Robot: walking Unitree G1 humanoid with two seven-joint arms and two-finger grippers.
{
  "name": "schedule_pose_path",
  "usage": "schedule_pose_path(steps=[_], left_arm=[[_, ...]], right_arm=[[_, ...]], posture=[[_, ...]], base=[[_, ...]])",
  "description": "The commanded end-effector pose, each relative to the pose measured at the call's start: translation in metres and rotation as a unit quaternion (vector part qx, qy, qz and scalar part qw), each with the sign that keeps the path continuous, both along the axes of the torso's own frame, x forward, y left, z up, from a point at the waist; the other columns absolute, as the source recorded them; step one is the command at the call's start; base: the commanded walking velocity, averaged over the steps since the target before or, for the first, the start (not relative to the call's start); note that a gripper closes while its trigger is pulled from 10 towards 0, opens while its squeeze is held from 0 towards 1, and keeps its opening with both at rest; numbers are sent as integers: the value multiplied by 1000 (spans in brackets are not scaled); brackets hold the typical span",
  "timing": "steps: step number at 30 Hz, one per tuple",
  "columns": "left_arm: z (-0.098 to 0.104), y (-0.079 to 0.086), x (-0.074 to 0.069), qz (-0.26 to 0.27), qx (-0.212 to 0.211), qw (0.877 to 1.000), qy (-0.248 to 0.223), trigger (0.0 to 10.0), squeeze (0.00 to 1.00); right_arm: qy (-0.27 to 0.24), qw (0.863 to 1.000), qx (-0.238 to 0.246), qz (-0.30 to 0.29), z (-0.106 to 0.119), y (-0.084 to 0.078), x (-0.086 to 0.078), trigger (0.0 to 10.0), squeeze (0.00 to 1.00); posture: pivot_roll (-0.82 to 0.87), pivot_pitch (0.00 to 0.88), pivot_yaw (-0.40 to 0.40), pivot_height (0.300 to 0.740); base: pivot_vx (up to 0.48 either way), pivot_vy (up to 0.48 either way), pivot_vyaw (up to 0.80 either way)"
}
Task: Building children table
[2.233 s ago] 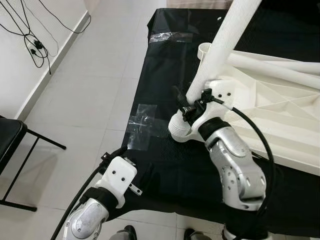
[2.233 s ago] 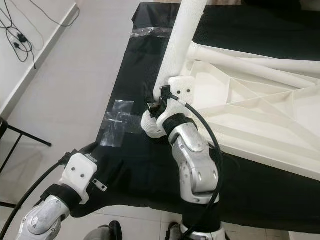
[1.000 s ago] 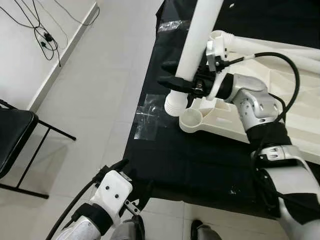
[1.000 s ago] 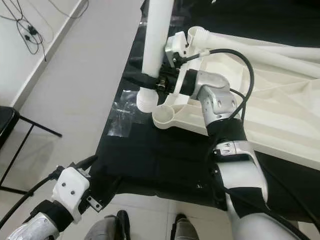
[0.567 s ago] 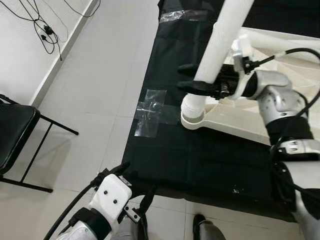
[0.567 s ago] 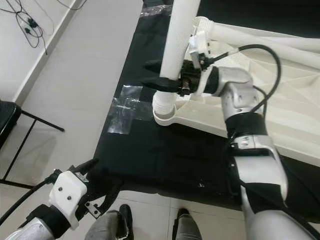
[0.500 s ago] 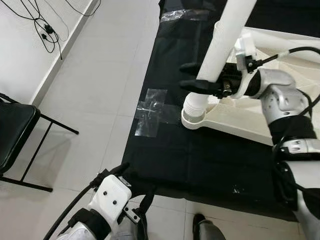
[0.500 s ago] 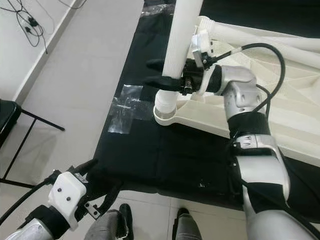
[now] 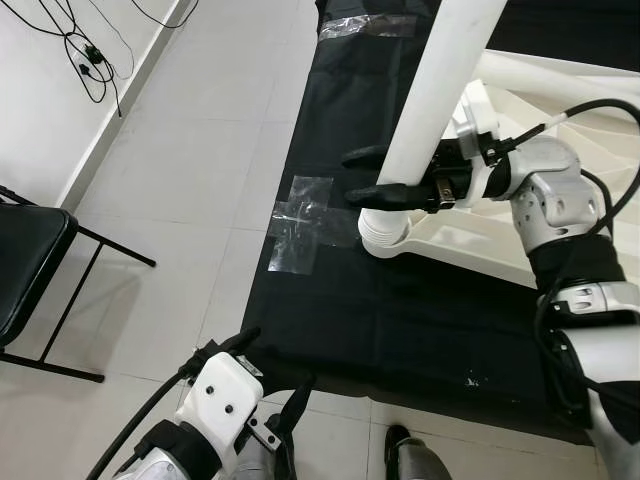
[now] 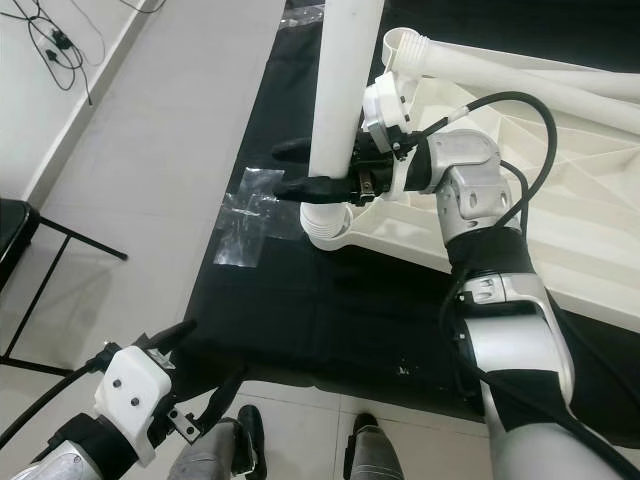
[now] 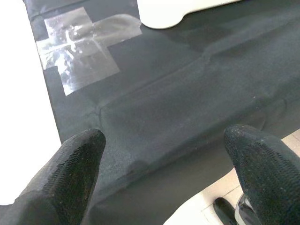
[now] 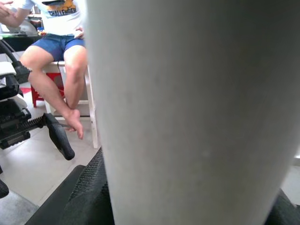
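While the left gripper (image 9: 268, 375) hangs spread at lower left, the right gripper (image 9: 372, 176) pinches a smooth white cylindrical leg (image 9: 433, 95) at center.

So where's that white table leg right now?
The table leg stands upright in the right gripper, its ribbed end at the tabletop's corner socket, beside the clear tape.

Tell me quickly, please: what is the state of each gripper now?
Left gripper: open, holding nothing, above the black cloth.
Right gripper: closed on the white table leg, at the tabletop's corner socket.
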State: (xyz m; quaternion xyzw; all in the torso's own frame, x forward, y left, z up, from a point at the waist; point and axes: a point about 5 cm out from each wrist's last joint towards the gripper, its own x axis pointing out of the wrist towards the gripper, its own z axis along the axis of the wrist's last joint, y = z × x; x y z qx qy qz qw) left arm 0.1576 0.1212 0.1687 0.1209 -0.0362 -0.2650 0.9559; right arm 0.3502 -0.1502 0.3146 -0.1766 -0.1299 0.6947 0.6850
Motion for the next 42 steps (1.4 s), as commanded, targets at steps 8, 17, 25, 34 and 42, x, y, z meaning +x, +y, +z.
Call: schedule_pose_path(steps=[8,17,25,34,42], left_arm=[[-2,-2,-4,-13,3,1000,14,10000,0],[0,-3,-6,-14,1,1000,12,10000,0],[0,-4,-7,-15,1,1000,12,10000,0],[-1,-4,-7,-14,0,1000,13,10000,0],[-1,-3,-6,-13,1,1000,13,10000,0]], right_arm=[[27,998,-53,10,-19,7,2,10000,0],[31,998,-50,-32,-12,-10,11,10000,0],[35,998,-45,-40,-8,-18,11,10000,0],[49,997,-47,-35,-14,-22,8,10000,0],[57,997,-39,-31,-16,-22,7,10000,0]], posture=[[139,415,66,740],[143,418,63,740],[142,422,62,740],[140,423,63,740],[138,420,64,740]], base=[[0,0,0],[0,0,0],[0,0,0],[0,0,0],[0,0,0]])
